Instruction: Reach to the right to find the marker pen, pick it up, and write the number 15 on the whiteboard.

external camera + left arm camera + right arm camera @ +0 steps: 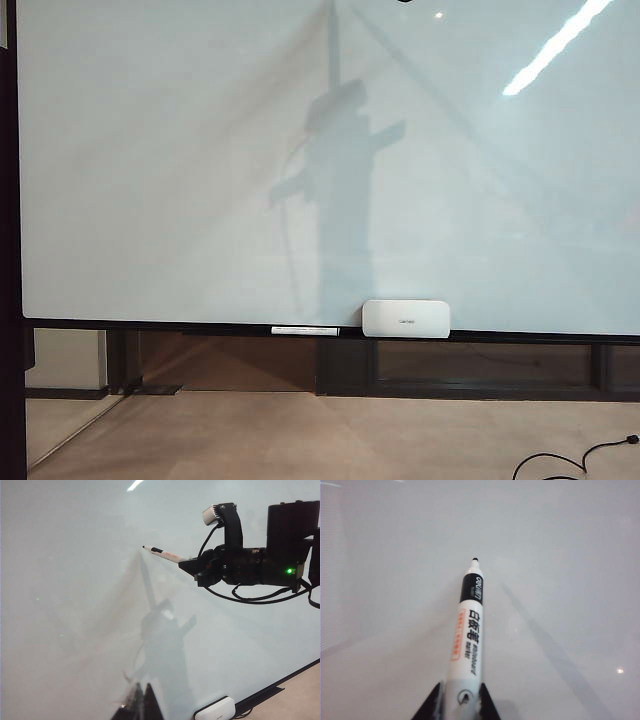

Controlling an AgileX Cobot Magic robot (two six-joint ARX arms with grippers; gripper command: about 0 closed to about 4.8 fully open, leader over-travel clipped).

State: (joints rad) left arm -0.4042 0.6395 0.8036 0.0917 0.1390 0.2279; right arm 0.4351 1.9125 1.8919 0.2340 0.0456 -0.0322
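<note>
right wrist view: right end effector (456, 702) clamps marker pen (468, 630), label "marker"; left end effector unseen.

A slim white plastic marker pen (469, 630) with black band and orange-and-black lettering, black right gripper (461, 700), glossy pale whiteboard (150, 150) framed dark, white rounded eraser block (406, 318).

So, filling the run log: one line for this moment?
right gripper: shut on pen | tip: near whiteboard, contact unclear | board: blank | left gripper: shut, empty
</note>
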